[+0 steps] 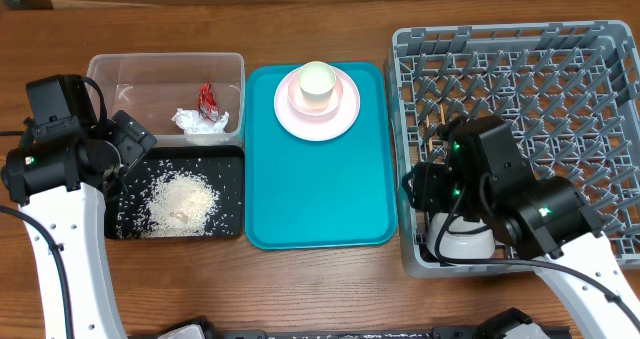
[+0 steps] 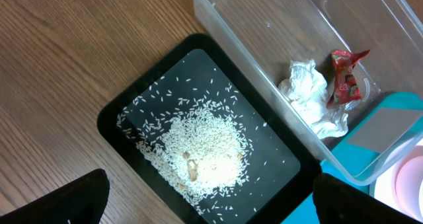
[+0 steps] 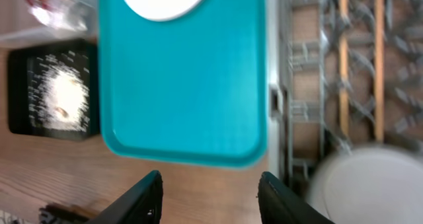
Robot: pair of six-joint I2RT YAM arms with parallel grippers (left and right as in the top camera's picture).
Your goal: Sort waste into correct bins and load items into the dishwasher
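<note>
Teal plastic serving tray (image 1: pixel 320 189) anchors the overhead view. At its far end a small white cup (image 1: pixel 316 82) stands on a pale pink round plate (image 1: pixel 317 119) — lifting the plate first could tip the cup off. Left of the tray, a clear plastic tub (image 1: pixel 150 89) holds a crumpled red wrapper (image 1: pixel 208 100) and a white tissue (image 1: pixel 195 122); a shallow black tray (image 1: pixel 238 194) holds loose rice (image 1: pixel 180 199). Right of it, the grey pegged dish rack (image 1: pixel 560 89) holds a white round bowl (image 1: pixel 460 244).

Left wrist view: the left gripper (image 2: pixel 211 181) hangs empty, fingers apart, above the rice — a bump could scatter grains.

Right wrist view: the right gripper (image 3: pixel 210 178), spread and empty, hovers near the rack's left edge; thin wooden chopsticks (image 3: pixel 379 59) lie in the rack.
</note>
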